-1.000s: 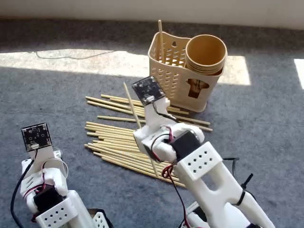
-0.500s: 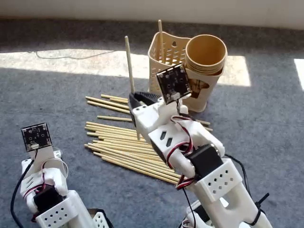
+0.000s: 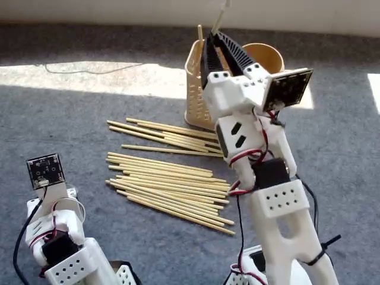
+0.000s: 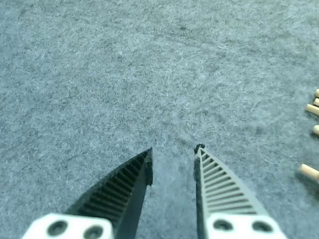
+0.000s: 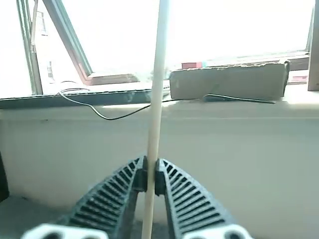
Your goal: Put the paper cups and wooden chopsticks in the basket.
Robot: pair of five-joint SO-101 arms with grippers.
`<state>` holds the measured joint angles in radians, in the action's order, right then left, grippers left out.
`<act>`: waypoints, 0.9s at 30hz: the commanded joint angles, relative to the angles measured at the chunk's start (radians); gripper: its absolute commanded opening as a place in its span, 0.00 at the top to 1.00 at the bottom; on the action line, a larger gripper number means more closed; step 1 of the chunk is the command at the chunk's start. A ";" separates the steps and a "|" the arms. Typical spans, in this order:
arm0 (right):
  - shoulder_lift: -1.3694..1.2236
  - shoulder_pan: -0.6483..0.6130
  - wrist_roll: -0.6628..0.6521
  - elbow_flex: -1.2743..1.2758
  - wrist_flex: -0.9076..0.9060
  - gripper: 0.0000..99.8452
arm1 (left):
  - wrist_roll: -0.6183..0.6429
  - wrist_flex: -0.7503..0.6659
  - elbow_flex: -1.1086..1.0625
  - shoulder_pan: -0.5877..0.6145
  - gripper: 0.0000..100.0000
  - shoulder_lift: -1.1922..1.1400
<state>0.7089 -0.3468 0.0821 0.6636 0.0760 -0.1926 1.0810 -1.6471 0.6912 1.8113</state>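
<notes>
Right tool (image 5: 150, 175): clenched on one wooden chopstick (image 5: 157, 84), upright, apparently above basket (image 3: 195, 89). Left tool (image 4: 173, 152): jaws parted, empty, over grey carpet (image 4: 149, 59); loose chopsticks (image 3: 172, 184) nearby

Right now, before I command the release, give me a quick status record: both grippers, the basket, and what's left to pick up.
right gripper: shut on held chopstick, stick upright, raised near the basket
left gripper: open, empty, over bare carpet
basket: holds stacked paper cups and one standing chopstick
chopstick pile: many lying on the carpet, not yet in the basket
</notes>
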 commanded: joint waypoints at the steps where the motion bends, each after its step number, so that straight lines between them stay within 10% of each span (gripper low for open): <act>1: -0.074 0.050 0.003 -0.051 0.165 0.99 | -0.005 -0.012 0.041 0.008 0.85 0.008; 27: -0.375 0.090 -0.117 -0.038 0.348 0.98 | -0.005 -0.018 0.024 0.007 0.85 0.008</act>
<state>0.3222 -0.2624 -0.0100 0.6636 0.3982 -0.1926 1.0810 -1.6471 0.6912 1.8113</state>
